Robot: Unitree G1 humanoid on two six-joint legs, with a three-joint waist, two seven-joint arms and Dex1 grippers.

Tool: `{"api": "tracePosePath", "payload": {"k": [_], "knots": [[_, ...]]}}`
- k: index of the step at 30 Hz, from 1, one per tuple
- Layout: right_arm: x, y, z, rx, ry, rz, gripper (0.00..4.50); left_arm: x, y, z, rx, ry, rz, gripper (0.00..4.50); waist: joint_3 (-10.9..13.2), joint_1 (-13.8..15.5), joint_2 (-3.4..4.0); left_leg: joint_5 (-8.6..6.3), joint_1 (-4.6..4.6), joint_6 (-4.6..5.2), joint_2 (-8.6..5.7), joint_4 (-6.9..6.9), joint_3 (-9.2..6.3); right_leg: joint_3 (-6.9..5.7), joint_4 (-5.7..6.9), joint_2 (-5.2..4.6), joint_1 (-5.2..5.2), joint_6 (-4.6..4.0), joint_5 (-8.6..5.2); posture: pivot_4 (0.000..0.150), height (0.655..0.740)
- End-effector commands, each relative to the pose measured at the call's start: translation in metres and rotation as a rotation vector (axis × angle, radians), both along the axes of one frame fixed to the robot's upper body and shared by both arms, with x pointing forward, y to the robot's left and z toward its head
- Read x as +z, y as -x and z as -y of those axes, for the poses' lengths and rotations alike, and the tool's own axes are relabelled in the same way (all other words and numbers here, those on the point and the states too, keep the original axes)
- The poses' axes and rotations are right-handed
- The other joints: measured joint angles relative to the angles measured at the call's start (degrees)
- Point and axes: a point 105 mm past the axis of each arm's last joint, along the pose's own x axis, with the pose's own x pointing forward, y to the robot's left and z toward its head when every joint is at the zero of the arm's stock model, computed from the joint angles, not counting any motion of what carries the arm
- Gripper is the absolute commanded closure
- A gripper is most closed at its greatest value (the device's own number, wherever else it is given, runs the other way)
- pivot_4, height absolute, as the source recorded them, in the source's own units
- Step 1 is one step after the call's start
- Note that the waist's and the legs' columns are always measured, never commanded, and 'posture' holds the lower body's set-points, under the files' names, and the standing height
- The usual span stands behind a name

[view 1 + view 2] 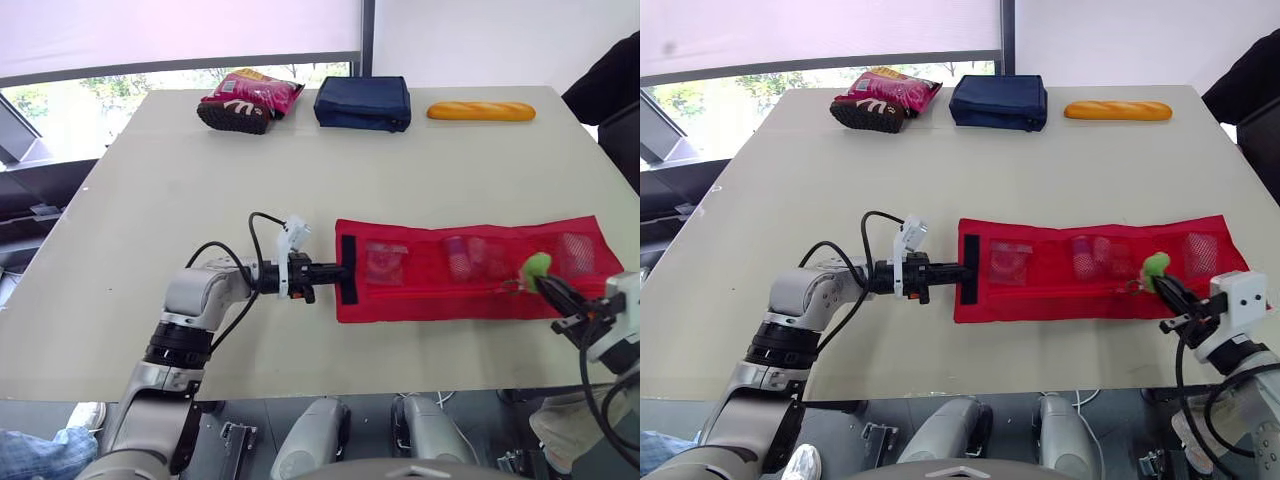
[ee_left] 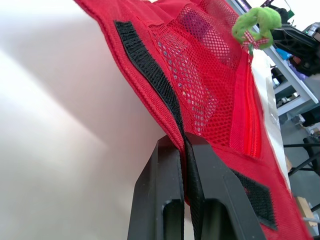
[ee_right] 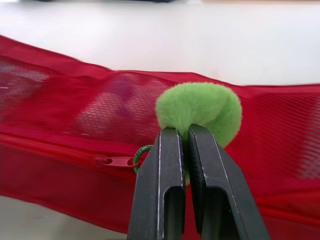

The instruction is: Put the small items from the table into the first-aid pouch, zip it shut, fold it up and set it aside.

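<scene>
The red first-aid pouch (image 1: 470, 268) lies unfolded flat on the table, its mesh pockets holding small items (image 1: 385, 260). My left gripper (image 1: 345, 270) is shut on the pouch's left edge (image 2: 186, 142), beside the black velcro strip (image 2: 150, 75). Short of the pouch's right end, my right gripper (image 1: 548, 283) is shut on the green pompom zipper pull (image 3: 200, 111). A green ring links the pompom to the red zipper slider (image 3: 117, 161).
Along the table's far edge sit a dark shoe with a pink snack bag (image 1: 248, 100), a navy pouch (image 1: 363, 102) and a bread loaf (image 1: 481, 111). A person's dark sleeve (image 1: 615, 75) shows at the far right.
</scene>
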Motion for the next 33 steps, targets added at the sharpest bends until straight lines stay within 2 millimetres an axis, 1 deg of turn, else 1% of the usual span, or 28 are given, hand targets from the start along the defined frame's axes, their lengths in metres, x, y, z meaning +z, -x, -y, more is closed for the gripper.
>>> {"api": "tracePosePath", "payload": {"k": [1, 2, 3, 5, 6, 8, 10, 14, 17, 19, 23, 25, 28, 30, 31, 32, 33], "knots": [[0.008, 0.000, 0.055, -0.219, 0.122, 0.037, 4.50, 0.008, -0.006, -0.016, 0.010, -0.050, 0.065, 4.35, 0.0, 0.0, 0.00, 0.00, 0.00, 0.00, 0.00, 0.00, 0.01, 0.01, 0.00, 0.00, 0.00, 0.00, 0.00, 0.150, 0.7395], [0.005, 0.001, 0.072, -0.288, 0.160, 0.015, 4.50, 0.007, -0.007, -0.021, 0.012, -0.075, 0.074, 4.35, 0.0, 0.0, 0.01, 0.00, 0.00, 0.00, 0.00, -0.01, 0.03, 0.03, 0.00, 0.00, 0.00, 0.00, 0.00, 0.150, 0.7395], [0.003, 0.002, 0.082, -0.329, 0.186, 0.000, 4.50, 0.005, -0.007, -0.025, 0.012, -0.092, 0.081, 4.35, 0.0, 0.0, 0.02, 0.00, 0.00, 0.00, 0.00, -0.02, 0.05, 0.03, 0.00, 0.00, -0.01, 0.00, 0.00, 0.150, 0.7395], [0.001, 0.003, 0.095, -0.386, 0.223, -0.011, 4.50, 0.005, -0.007, -0.029, 0.012, -0.102, 0.087, 4.35, 0.0, 0.0, 0.03, 0.00, 0.03, 0.00, 0.00, -0.06, 0.08, 0.06, 0.00, 0.00, -0.01, -0.01, 0.00, 0.150, 0.7395], [0.001, 0.003, 0.099, -0.402, 0.232, -0.012, 4.50, 0.005, -0.008, -0.030, 0.013, -0.101, 0.087, 4.35, 0.0, 0.0, 0.04, 0.00, 0.06, -0.01, 0.00, -0.09, 0.09, 0.07, 0.00, 0.00, 0.00, -0.01, 0.00, 0.150, 0.7395], [-0.001, 0.010, 0.129, -0.553, 0.285, -0.045, 4.50, 0.002, -0.011, -0.041, 0.047, -0.126, 0.085, 4.35, 0.0, -0.1, 0.04, 0.01, 0.08, -0.02, 0.01, -0.12, 0.09, 0.09, 0.00, 0.00, 0.00, -0.01, 0.00, 0.150, 0.7395], [-0.002, 0.017, 0.147, -0.649, 0.310, -0.061, 4.50, 0.001, -0.011, -0.048, 0.062, -0.140, 0.084, 4.35, 0.0, 0.0, 0.06, 0.02, 0.10, -0.03, 0.01, -0.14, 0.13, 0.13, 0.00, 0.00, 0.00, -0.01, 0.00, 0.150, 0.7395], [-0.002, 0.020, 0.155, -0.698, 0.328, -0.069, 4.50, 0.002, -0.008, -0.055, 0.054, -0.153, 0.086, 4.35, 0.0, -0.1, 0.11, 0.02, 0.11, -0.03, 0.01, -0.19, 0.13, 0.13, 0.00, 0.00, -0.01, -0.02, -0.01, 0.150, 0.7395], [0.001, 0.023, 0.160, -0.724, 0.348, -0.071, 4.50, 0.003, -0.010, -0.062, 0.064, -0.166, 0.092, 4.35, 0.0, 0.0, 0.12, 0.02, 0.11, -0.02, 0.01, -0.19, 0.14, 0.15, 0.00, 0.00, -0.01, -0.02, -0.01, 0.150, 0.7395], [0.004, 0.022, 0.160, -0.719, 0.339, -0.055, 4.50, 0.004, -0.012, -0.066, 0.069, -0.180, 0.099, 4.35, 0.0, -0.1, 0.12, 0.02, 0.11, -0.02, 0.01, -0.19, 0.14, 0.15, 0.00, 0.00, -0.01, -0.02, -0.01, 0.150, 0.7395], [0.006, 0.018, 0.152, -0.671, 0.324, -0.036, 4.50, 0.006, -0.015, -0.069, 0.072, -0.187, 0.108, 4.35, 0.0, -0.1, 0.12, 0.02, 0.11, -0.02, 0.01, -0.19, 0.14, 0.15, 0.00, 0.00, -0.01, -0.02, -0.01, 0.150, 0.7395], [0.009, 0.012, 0.135, -0.590, 0.226, -0.003, 4.50, 0.007, -0.017, -0.072, 0.073, -0.197, 0.113, 4.35, 0.0, -0.1, 0.12, 0.02, 0.11, -0.02, 0.01, -0.19, 0.14, 0.15, 0.00, 0.00, -0.01, -0.02, -0.01, 0.150, 0.7395], [0.008, 0.011, 0.118, -0.477, 0.196, 0.000, 4.50, 0.007, -0.019, -0.077, 0.081, -0.213, 0.116, 4.35, 0.0, -0.2, 0.14, 0.02, 0.12, -0.02, 0.04, -0.19, 0.14, 0.15, 0.00, 0.02, -0.01, -0.02, -0.01, 0.150, 0.7395], [0.009, 0.013, 0.113, -0.457, 0.148, 0.006, 3.79, 0.007, -0.020, -0.082, 0.084, -0.232, 0.116, 4.50, 0.0, -0.1, 0.14, 0.01, 0.12, -0.01, 0.04, -0.19, 0.14, 0.14, 0.00, 0.02, 0.00, -0.02, -0.01, 0.150, 0.7395], [0.010, 0.014, 0.111, -0.445, 0.121, 0.012, 3.56, 0.007, -0.020, -0.084, 0.084, -0.240, 0.115, 4.50, 0.0, -0.1, 0.14, 0.01, 0.12, 0.00, 0.03, -0.19, 0.14, 0.14, -0.01, 0.01, 0.01, -0.01, 0.00, 0.150, 0.7395], [0.012, 0.015, 0.107, -0.426, 0.096, 0.019, 3.12, 0.007, -0.020, -0.087, 0.087, -0.249, 0.116, 4.50, 0.0, -0.1, 0.14, 0.01, 0.12, 0.00, 0.03, -0.19, 0.14, 0.14, -0.02, 0.00, 0.01, -0.01, 0.00, 0.150, 0.7395], [0.013, 0.016, 0.098, -0.380, 0.056, 0.020, 2.72, 0.007, -0.021, -0.092, 0.097, -0.264, 0.116, 4.50, 0.0, -0.1, 0.15, 0.01, 0.12, 0.00, 0.03, -0.19, 0.14, 0.15, -0.02, 0.00, 0.01, -0.01, 0.00, 0.150, 0.7395]]}}
